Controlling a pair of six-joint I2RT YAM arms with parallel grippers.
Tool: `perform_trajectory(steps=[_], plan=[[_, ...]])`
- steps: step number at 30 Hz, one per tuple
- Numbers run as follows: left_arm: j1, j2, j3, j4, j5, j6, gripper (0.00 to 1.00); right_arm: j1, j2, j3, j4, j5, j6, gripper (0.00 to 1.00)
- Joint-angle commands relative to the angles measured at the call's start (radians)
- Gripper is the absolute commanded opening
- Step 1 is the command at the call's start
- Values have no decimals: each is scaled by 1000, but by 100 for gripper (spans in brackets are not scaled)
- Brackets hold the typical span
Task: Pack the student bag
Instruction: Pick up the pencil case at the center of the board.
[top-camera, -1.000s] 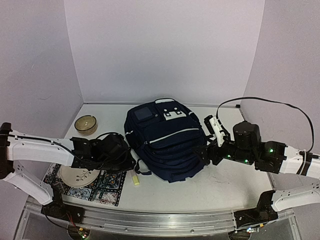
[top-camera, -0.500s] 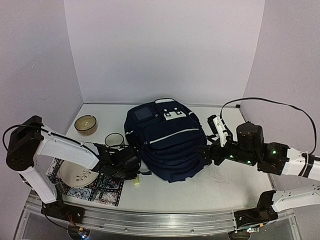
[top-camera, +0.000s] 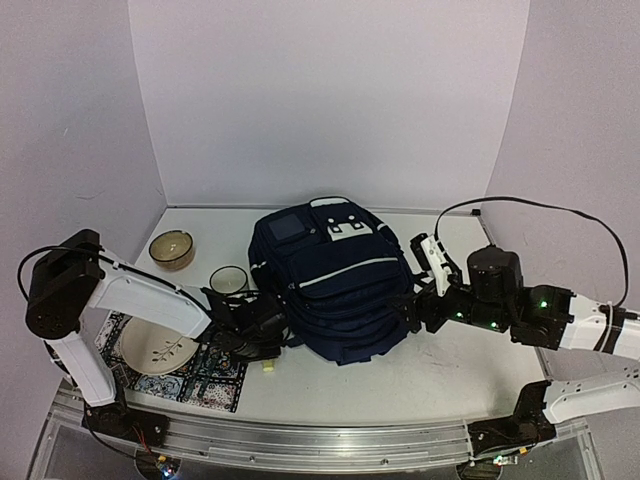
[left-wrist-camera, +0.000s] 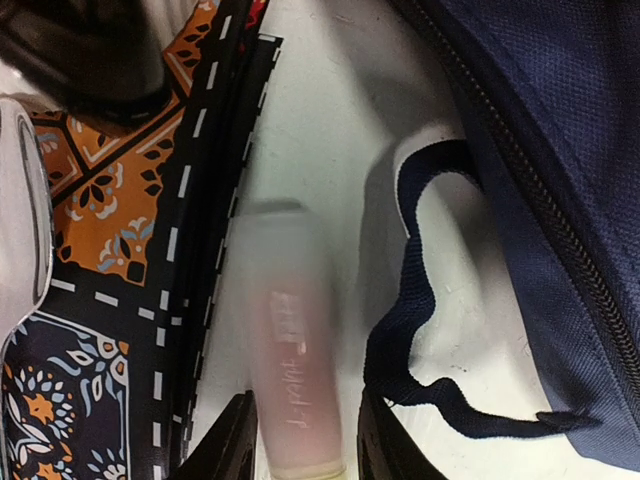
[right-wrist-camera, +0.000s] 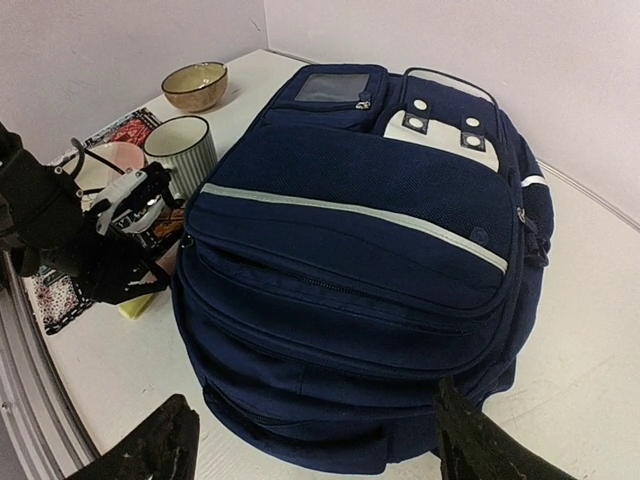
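Straddling the pale tube (left-wrist-camera: 295, 350) at frame bottom, the left gripper's (left-wrist-camera: 300, 445) fingers, pinching or not I cannot tell, might snag the student bag's (top-camera: 335, 285) loose strap (left-wrist-camera: 425, 290); the right gripper's (right-wrist-camera: 312, 420) fingers stand spread, empty.

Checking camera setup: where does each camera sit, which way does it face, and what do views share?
Top external: above, behind the bases, looking down at the table; both arms show, bag between them.
Left wrist: looks down past its own fingers at a tube beside the mat.
Right wrist: low, faces the bag from its right; own fingers at bottom.
Shared: all see the bag.
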Motion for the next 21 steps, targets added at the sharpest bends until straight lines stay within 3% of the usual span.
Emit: perform_trajectory(steps=[1, 6, 12, 21], plan=[[-5, 42, 10, 1, 8, 11, 33, 2, 30, 33, 29, 15, -49, 81], [-5, 19, 6, 0, 40, 33, 22, 1, 118, 125, -30, 110, -110, 82], [-5, -86, 11, -27, 36, 101, 5, 0, 245, 242, -119, 197, -358, 82], [-6, -219, 13, -73, 39, 174, 0, -10, 344, 297, -135, 215, -726, 81]])
